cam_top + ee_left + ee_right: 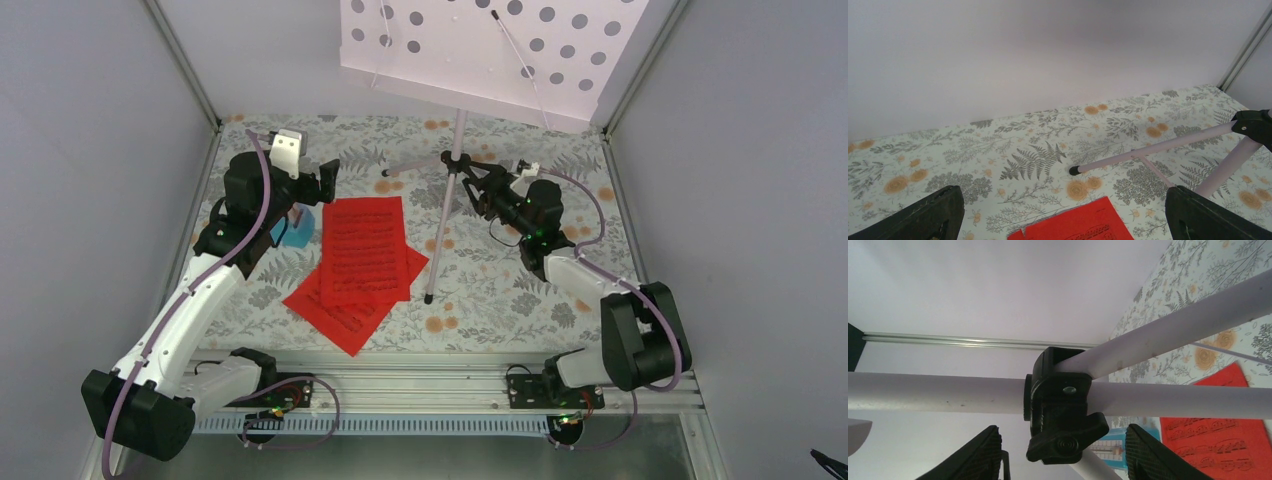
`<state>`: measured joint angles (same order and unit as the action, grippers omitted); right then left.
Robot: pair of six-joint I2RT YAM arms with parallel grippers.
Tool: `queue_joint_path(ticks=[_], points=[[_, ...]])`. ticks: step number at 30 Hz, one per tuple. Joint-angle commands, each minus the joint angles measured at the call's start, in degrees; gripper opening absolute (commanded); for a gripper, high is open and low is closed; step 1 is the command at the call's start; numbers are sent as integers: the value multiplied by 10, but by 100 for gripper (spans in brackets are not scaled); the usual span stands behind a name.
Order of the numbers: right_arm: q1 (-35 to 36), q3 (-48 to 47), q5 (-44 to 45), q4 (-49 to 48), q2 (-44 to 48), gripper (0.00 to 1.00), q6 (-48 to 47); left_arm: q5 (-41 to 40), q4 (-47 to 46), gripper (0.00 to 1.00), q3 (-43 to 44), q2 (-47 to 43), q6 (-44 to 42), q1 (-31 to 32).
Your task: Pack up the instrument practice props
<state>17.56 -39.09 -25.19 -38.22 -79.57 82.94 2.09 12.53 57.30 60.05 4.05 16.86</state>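
Two robot arms reach over a floral-covered desk (510, 295) set with music practice props. The lilac music stand (457, 140) stands upright on its tripod at 12 o'clock on the desk, its hole-perforated panel (480, 45) tilted toward the camera. One leg runs toward 6 o'clock, and its black tip rests just beside the right edge of the red sheet-music pages (362, 255). The pages, printed with black notes, lie fanned and overlapping at the desk's centre, spreading toward 7 o'clock. The light-blue metronome (297, 232) sits at 9 o'clock of the pages, just beside them and partly hidden under the left arm. The right pincer (478, 190) faces the stand from 3 o'clock, level with the black clamp (1060, 410) where the legs meet the pole. Its wrist view shows the jaws spread apart on either side of the clamp's knob, with gaps on both sides and nothing gripped. The left pincer (328, 175) hangs above the desk at 10 o'clock, beyond the pages' far edge, jaws wide apart and empty.
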Motion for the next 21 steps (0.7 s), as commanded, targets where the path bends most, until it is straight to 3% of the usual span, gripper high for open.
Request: queue_joint_path(ticks=[1,7,21], points=[[-2,-5,-9,-30,-8,58,37,6,-2,100,9,3,5,-1],[-2,-7,-3,-40,-14,52,56,5,-2,100,8,3,5,-1],[-2,-6,-6,-59,-25,21,70,5,-1,100,10,2,4,-1]])
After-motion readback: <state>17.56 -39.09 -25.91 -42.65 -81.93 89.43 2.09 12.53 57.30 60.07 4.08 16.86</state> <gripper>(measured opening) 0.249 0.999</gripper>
